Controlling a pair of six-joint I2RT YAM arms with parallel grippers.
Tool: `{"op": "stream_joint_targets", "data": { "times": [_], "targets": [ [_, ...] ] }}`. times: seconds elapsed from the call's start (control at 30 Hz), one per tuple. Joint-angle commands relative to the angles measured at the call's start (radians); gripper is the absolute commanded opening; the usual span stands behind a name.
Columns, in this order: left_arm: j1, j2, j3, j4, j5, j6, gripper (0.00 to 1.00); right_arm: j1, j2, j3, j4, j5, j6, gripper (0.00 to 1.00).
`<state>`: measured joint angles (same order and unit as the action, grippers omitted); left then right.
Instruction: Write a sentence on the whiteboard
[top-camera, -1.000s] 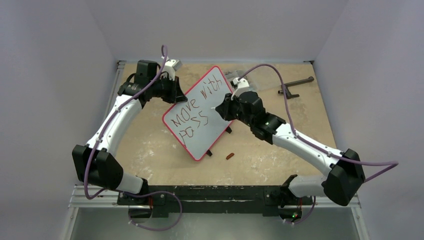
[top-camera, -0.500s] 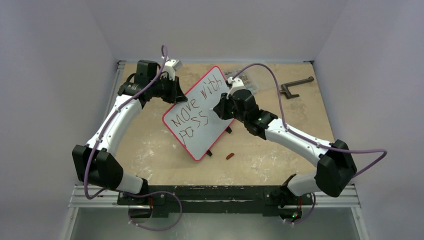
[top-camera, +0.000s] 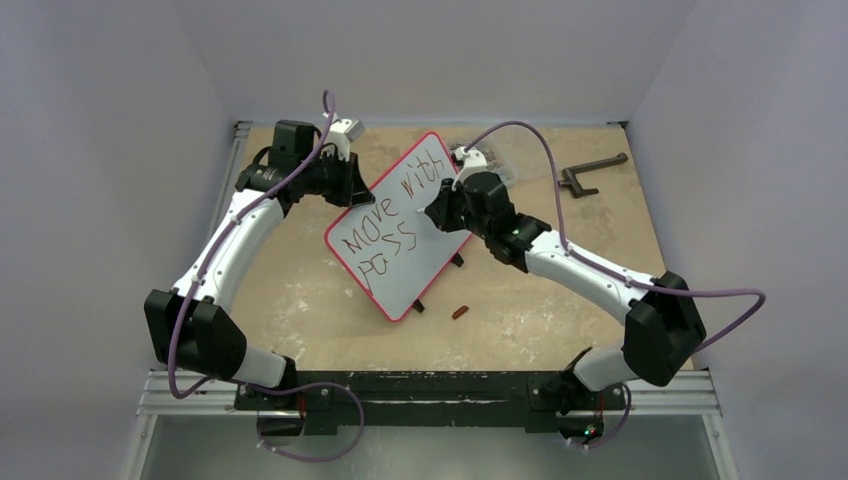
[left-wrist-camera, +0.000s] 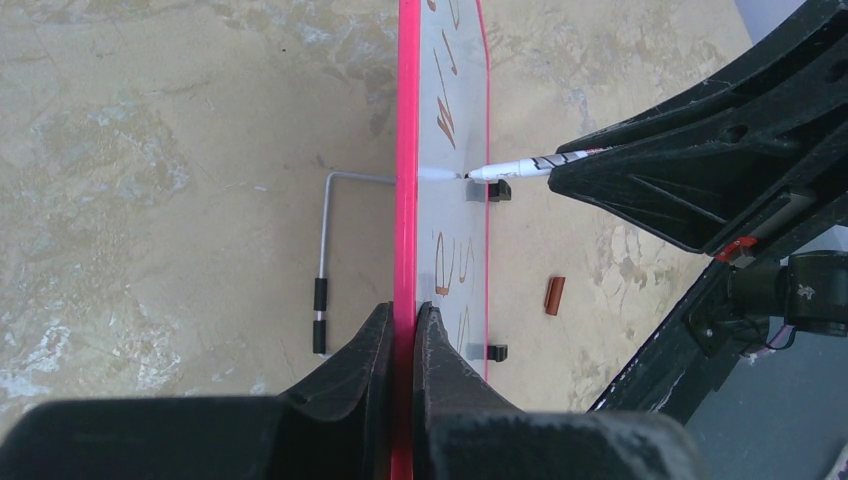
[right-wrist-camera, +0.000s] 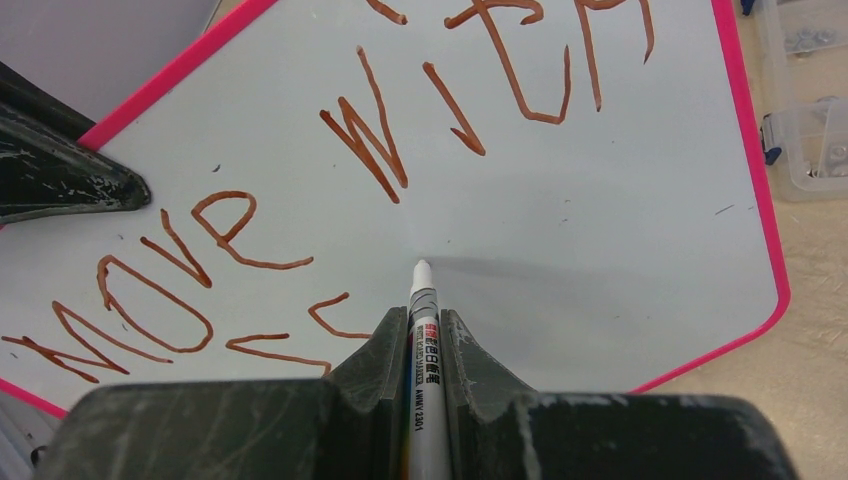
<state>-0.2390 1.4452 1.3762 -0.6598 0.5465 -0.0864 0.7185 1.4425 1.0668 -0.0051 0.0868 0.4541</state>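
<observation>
The whiteboard, white with a red rim, stands tilted on the table. The sentence reads "MOVE WITH" with a shorter word below it, in reddish-brown strokes; it also shows in the right wrist view. My left gripper is shut on the board's red rim, one finger on each side. My right gripper is shut on a white marker. The marker's tip rests at the bare board just right of the lower word, seen also in the left wrist view.
A brown marker cap lies on the table below the board, also in the left wrist view. A clear parts box sits behind the board. A dark metal tool lies at the back right. The board's wire stand sticks out behind it.
My right arm has swung left and its gripper has shifted a little left along the board with the marker. The left arm and the board have not moved.
</observation>
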Motion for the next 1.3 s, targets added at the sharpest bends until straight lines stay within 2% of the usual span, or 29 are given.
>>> {"op": "stream_joint_targets", "data": {
  "times": [0.0,0.73,1.27],
  "targets": [
    [-0.005,-0.015,0.013,-0.013,-0.075,0.059,0.0,-0.01,0.0,0.02,0.057,-0.01,0.014,0.0],
    [-0.005,-0.021,0.012,-0.014,-0.074,0.058,0.0,-0.012,-0.05,-0.164,0.087,-0.018,0.059,0.0],
    [-0.005,-0.028,0.011,-0.013,-0.071,0.056,0.0,-0.012,-0.093,-0.031,0.051,-0.052,0.055,0.0]
  ]
}}
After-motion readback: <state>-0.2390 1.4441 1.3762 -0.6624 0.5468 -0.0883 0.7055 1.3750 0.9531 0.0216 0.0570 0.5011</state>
